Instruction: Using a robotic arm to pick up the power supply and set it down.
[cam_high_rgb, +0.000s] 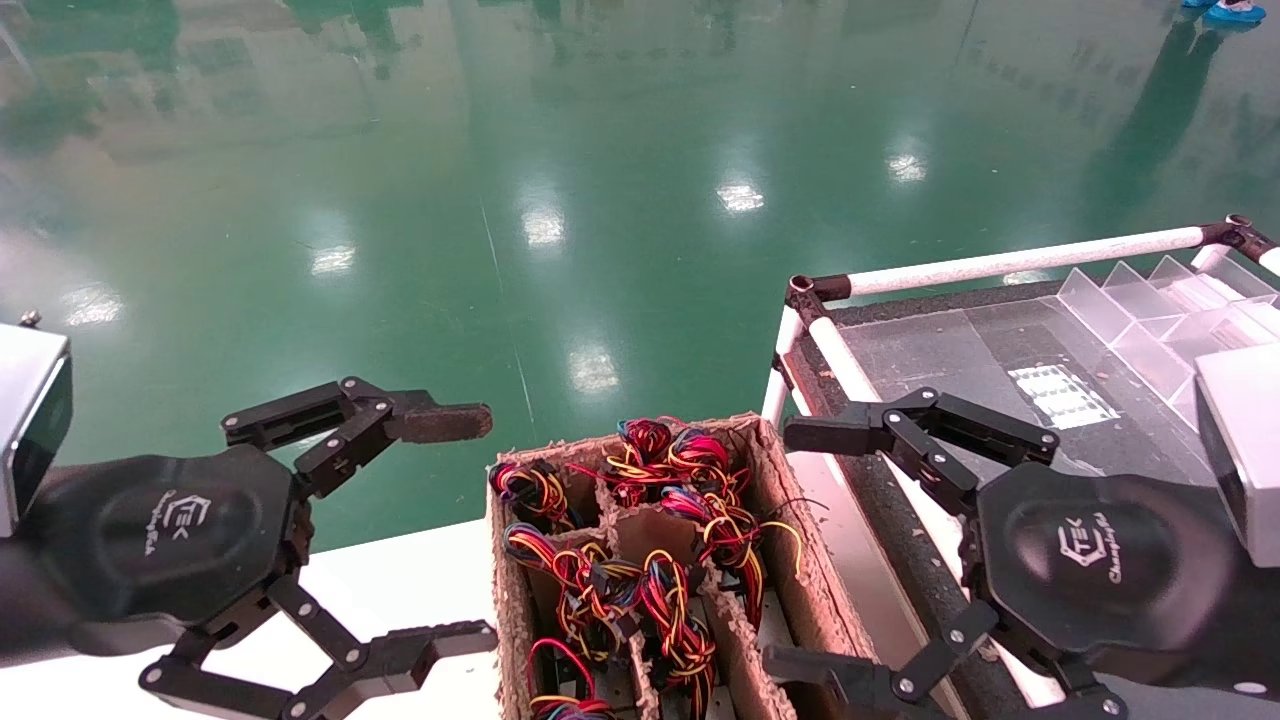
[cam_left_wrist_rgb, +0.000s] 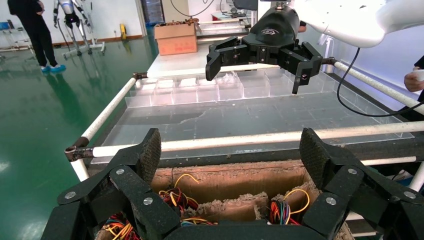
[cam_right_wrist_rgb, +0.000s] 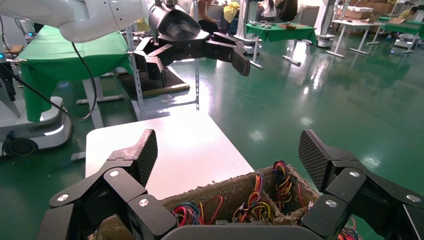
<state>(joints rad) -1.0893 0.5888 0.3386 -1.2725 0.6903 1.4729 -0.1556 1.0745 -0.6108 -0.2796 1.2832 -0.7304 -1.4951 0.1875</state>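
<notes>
A brown cardboard divider box (cam_high_rgb: 790, 560) stands between my two grippers. Its compartments hold power supplies that show mostly as bunches of red, yellow, black and blue wires (cam_high_rgb: 650, 580); their metal bodies are partly hidden. My left gripper (cam_high_rgb: 465, 530) hovers open just left of the box, over the white table. My right gripper (cam_high_rgb: 805, 555) hovers open at the box's right side. In the left wrist view the left gripper (cam_left_wrist_rgb: 231, 160) spans the box (cam_left_wrist_rgb: 230, 180) and its wires (cam_left_wrist_rgb: 282, 210). In the right wrist view the right gripper (cam_right_wrist_rgb: 230, 157) frames the wires (cam_right_wrist_rgb: 257, 200). Nothing is held.
A white table (cam_high_rgb: 400, 580) lies left of the box. On the right is a dark work surface framed by white tube rails (cam_high_rgb: 1020, 262), with clear plastic dividers (cam_high_rgb: 1150, 310) at its far side. Green floor lies beyond.
</notes>
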